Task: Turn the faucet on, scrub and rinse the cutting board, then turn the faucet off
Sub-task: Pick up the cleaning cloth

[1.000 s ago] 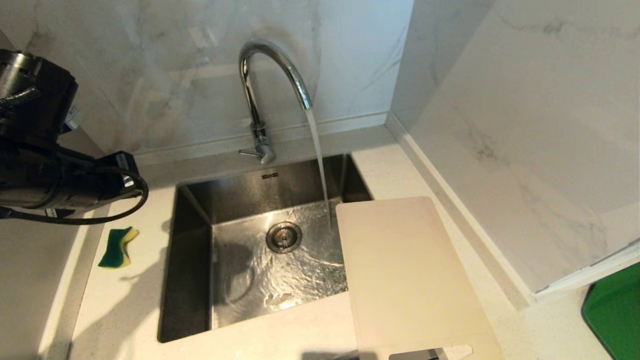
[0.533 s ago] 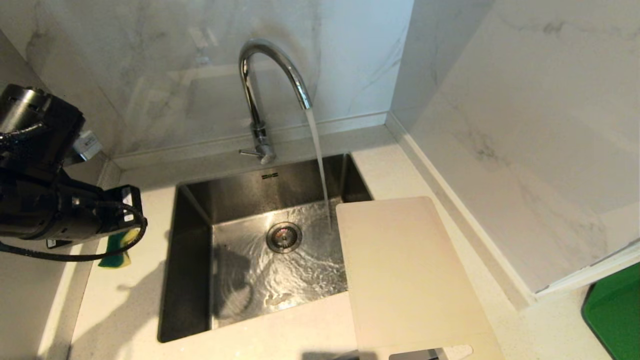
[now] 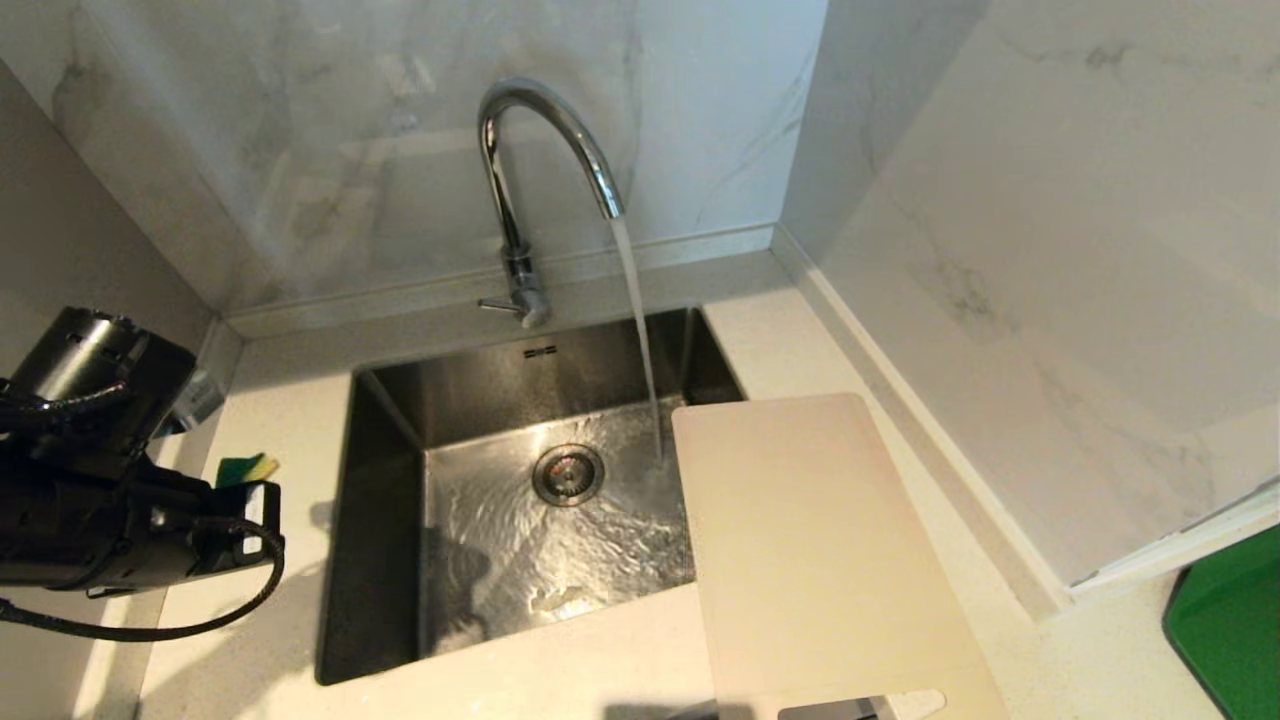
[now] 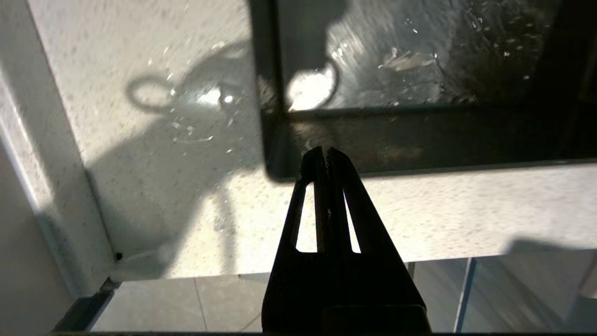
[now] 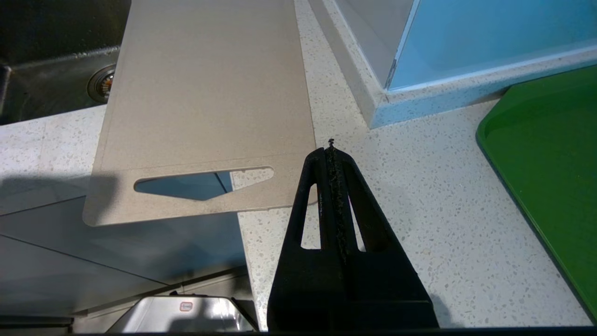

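Observation:
The chrome faucet (image 3: 520,200) stands behind the sink, and water runs from its spout into the basin. The beige cutting board (image 3: 810,550) lies flat on the counter right of the sink, its far left corner over the basin. Its handle cutout end (image 5: 200,184) juts past the counter's front edge. My left gripper (image 4: 325,151) is shut and empty, hovering over the counter at a corner of the sink. My left arm (image 3: 100,500) shows at the left. My right gripper (image 5: 331,149) is shut and empty, above the counter beside the board's handle end.
A green and yellow sponge (image 3: 245,467) lies on the counter left of the sink (image 3: 385,430), partly hidden behind my left arm. A green tray (image 3: 1230,630) sits at the far right. Marble walls close in the back and right. The drain (image 3: 567,473) is under rippling water.
My left arm has dropped and drawn back toward the near left, and now covers part of the sponge. The water keeps running. The cutting board has not moved.

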Tool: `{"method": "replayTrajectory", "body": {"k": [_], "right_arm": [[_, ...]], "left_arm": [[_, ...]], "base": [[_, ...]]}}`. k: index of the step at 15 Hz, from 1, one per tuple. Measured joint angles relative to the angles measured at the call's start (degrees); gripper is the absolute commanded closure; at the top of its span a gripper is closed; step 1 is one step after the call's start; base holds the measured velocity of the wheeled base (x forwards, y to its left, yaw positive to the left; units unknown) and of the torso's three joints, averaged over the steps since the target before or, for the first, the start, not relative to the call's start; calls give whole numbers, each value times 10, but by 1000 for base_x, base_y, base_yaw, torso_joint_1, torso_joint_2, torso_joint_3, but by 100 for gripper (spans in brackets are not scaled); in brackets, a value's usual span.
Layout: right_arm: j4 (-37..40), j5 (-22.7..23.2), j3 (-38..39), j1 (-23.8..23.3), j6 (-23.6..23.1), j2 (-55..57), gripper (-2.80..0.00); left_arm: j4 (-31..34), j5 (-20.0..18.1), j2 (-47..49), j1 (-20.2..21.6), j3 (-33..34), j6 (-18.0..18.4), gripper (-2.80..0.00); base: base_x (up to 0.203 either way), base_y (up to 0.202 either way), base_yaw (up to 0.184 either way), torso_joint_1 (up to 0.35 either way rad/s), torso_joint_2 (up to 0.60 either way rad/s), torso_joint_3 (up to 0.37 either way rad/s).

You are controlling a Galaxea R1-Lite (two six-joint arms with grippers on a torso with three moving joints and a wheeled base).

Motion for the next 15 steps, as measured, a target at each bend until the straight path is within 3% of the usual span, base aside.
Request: {"method": "replayTrajectory", "body": {"k": [5, 8, 15], "right_arm": [[0, 0, 0, 0, 0, 0, 0], [0, 0, 0, 0, 0, 0, 0], [0, 0, 0, 0, 0, 0, 0]], "left_arm": [[1, -16, -13, 18, 35, -2, 0], [10, -35, -25, 38, 36, 17, 0], [17, -37, -38, 63, 24, 23, 0]], "base": [[0, 0, 0, 0, 0, 0], [0, 0, 0, 0, 0, 0], [0, 0, 0, 0, 0, 0]]}}
